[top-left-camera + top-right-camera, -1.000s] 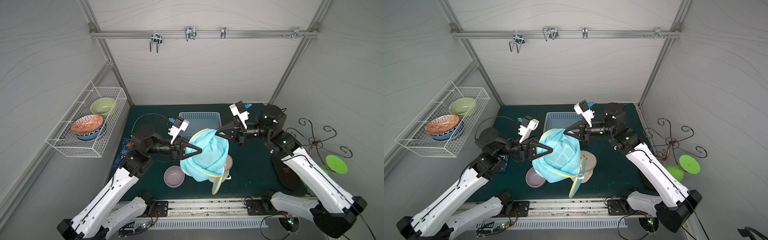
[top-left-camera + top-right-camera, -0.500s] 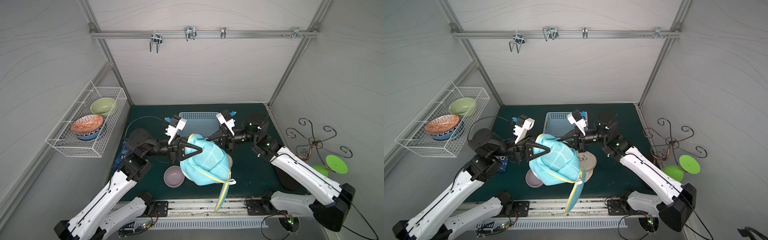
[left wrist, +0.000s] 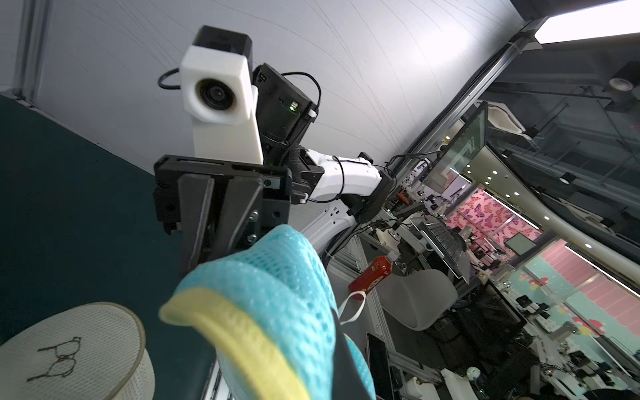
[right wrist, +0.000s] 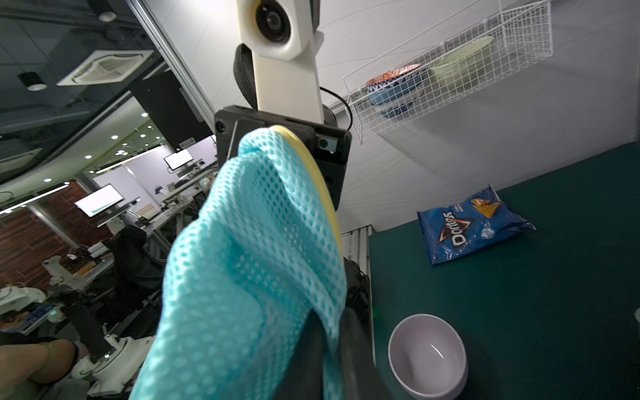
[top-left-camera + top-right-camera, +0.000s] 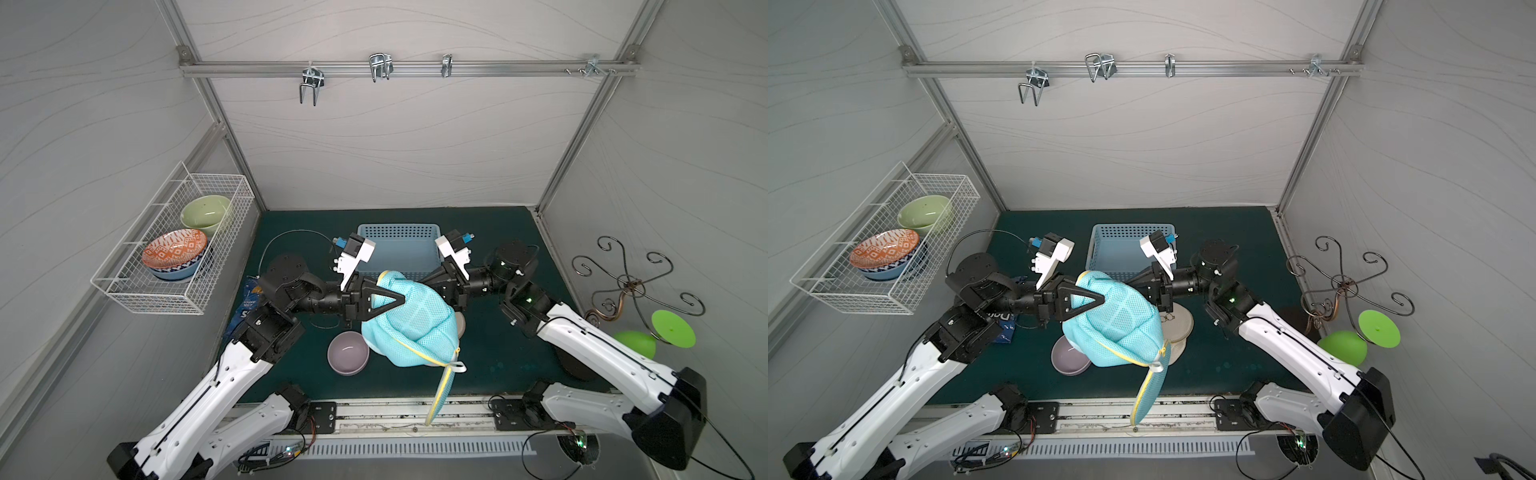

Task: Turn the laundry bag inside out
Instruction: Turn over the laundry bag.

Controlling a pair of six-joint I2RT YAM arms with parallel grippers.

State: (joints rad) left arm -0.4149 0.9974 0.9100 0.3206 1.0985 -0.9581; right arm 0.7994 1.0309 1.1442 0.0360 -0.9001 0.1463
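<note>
Bag (image 5: 411, 324) hangs above the tabletop (image 5: 498, 340), pinched by the right end effector (image 5: 434, 284), left end effector (image 5: 398, 299) half-draped in mesh so its gap's unreadable; inversion looks partway, plenty left to turn.

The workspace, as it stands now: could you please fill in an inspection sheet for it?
Surface: dark green mat, lying flat.
Job's things: laundry bag, turquoise mesh, lifted between both arms; its yellow-edged flap hangs past the front edge.
Clutter: purple bowl; blue basket; chip bag; cream mesh pouch.
Grippers: right gripper shut on the bag's cloth; left gripper draped in cloth, opening hidden.
Cables: black cable loops over the mat; wiring by the front rail.
Surroundings: wire rack with bowls; hooks overhead; metal stand.
</note>
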